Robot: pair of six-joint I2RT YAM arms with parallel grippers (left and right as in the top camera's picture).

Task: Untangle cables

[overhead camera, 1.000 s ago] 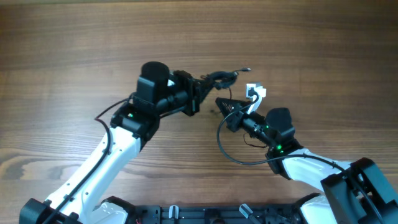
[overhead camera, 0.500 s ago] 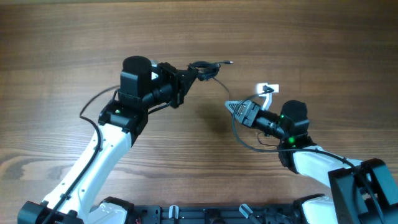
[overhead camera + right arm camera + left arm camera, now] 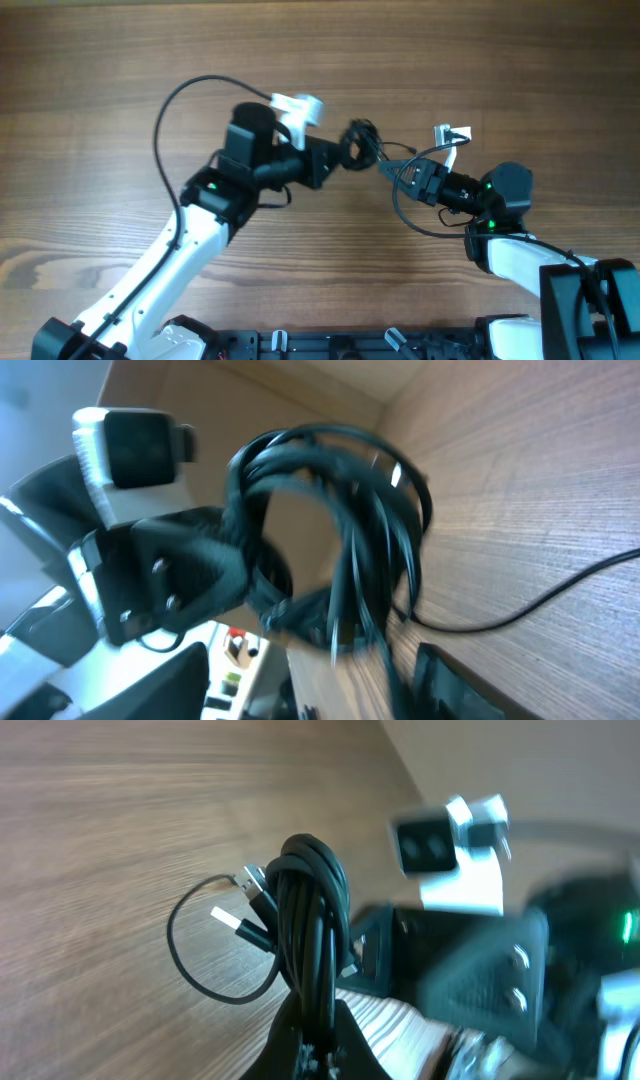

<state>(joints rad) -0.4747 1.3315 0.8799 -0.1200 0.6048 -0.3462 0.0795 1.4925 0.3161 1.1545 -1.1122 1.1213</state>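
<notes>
Overhead: the cables (image 3: 360,140) are seen as one tight black bundle near the middle of the wooden table (image 3: 100,60), between the two arms. The left gripper (image 3: 346,155) is clamped on the bundle's left side, jaws closed on it. The right gripper (image 3: 388,167) is pointed at the bundle from the right, with its tips just beside or touching it; contact can't be resolved here. Left wrist: the bundle (image 3: 310,910) is shown as several loops stacked upright, pinched at the bottom between the left fingers (image 3: 285,1055). One thin strand (image 3: 190,960) is looped out to the left, and small silver plugs (image 3: 228,921) are seen at the bundle's left edge. The right gripper's dark body is seen just right of the bundle. Right wrist: the picture is heavily blurred. The bundle (image 3: 345,575) is seen as tangled loops in the middle, gripped from the left by the left gripper. One thin strand (image 3: 520,605) is trailed off right across the table. The right jaws are partly open; whether they are closing cannot be told from any view.
</notes>
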